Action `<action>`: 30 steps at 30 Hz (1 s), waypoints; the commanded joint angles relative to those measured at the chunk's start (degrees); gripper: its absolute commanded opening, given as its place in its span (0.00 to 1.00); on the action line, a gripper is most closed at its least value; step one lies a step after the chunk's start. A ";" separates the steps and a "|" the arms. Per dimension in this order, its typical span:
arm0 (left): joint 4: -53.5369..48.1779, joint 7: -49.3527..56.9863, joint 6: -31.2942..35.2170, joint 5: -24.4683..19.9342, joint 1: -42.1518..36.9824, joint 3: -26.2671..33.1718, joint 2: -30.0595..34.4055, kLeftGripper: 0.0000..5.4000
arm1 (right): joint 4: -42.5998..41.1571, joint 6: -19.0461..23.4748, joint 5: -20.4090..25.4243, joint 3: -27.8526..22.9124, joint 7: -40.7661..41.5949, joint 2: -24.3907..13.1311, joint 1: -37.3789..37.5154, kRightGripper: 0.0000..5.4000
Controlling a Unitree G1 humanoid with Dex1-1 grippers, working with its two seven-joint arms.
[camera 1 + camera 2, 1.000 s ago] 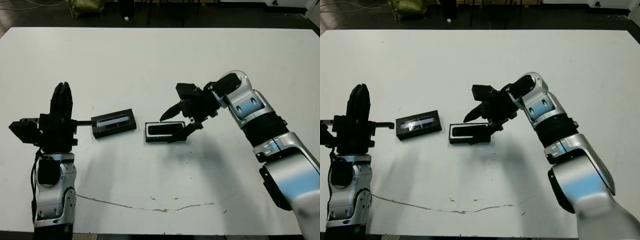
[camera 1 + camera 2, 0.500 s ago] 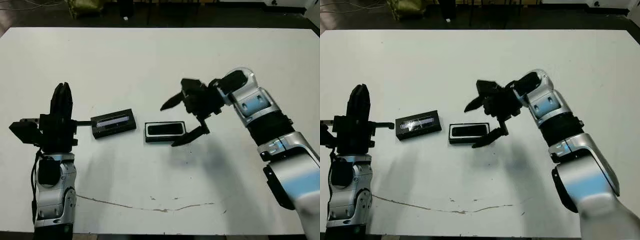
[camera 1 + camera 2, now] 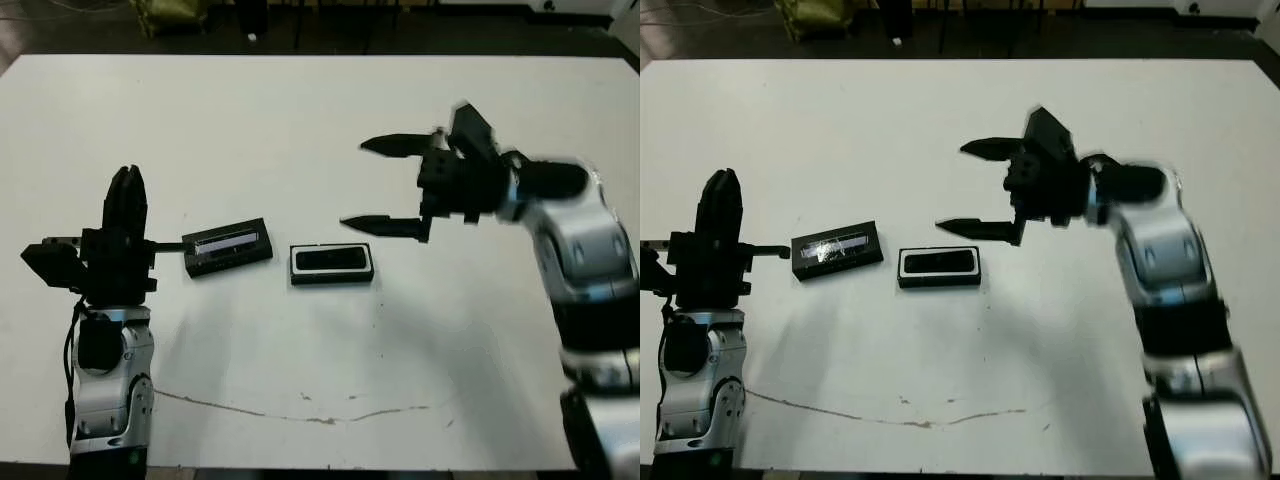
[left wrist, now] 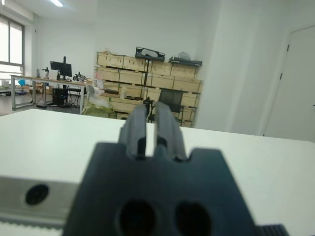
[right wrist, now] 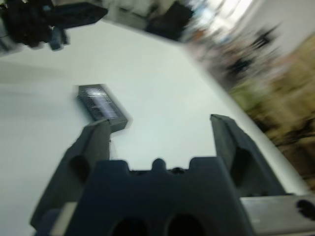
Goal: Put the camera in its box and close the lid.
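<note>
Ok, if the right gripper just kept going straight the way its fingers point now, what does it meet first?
Probably nothing: the right gripper, open, points toward the robot's left above the table, passing beyond the box and lid. Height is unclear.

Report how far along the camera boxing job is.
Done: the camera lies inside the box. In hand: nothing; the right tool is open and empty above the table, away from the box. Left: the lid lies beside the box, near the left tool, not yet fitted.
</note>
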 commanded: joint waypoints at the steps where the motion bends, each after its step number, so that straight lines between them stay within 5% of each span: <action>1: 0.40 0.14 0.88 0.28 0.74 -0.06 0.24 0.00 | -2.94 -10.77 -4.34 0.72 -7.41 0.84 6.45 0.63; 5: 0.07 0.50 1.23 0.73 0.85 -0.17 0.27 0.00 | 0.66 -24.56 -11.25 2.02 -16.84 1.70 10.59 0.46; 10: -0.59 0.16 2.29 -0.18 0.89 -0.15 0.37 0.00 | 6.03 -31.68 -17.80 4.17 -25.24 2.31 12.61 0.25; 16: 0.26 -0.38 1.43 0.00 0.57 -0.01 0.48 0.00 | 7.84 -32.14 -22.07 6.37 -28.90 1.87 12.09 0.00; 30: -0.18 0.01 1.77 0.12 0.86 -0.04 0.14 0.00 | 8.83 -22.95 -25.62 10.80 -25.61 1.66 9.30 0.00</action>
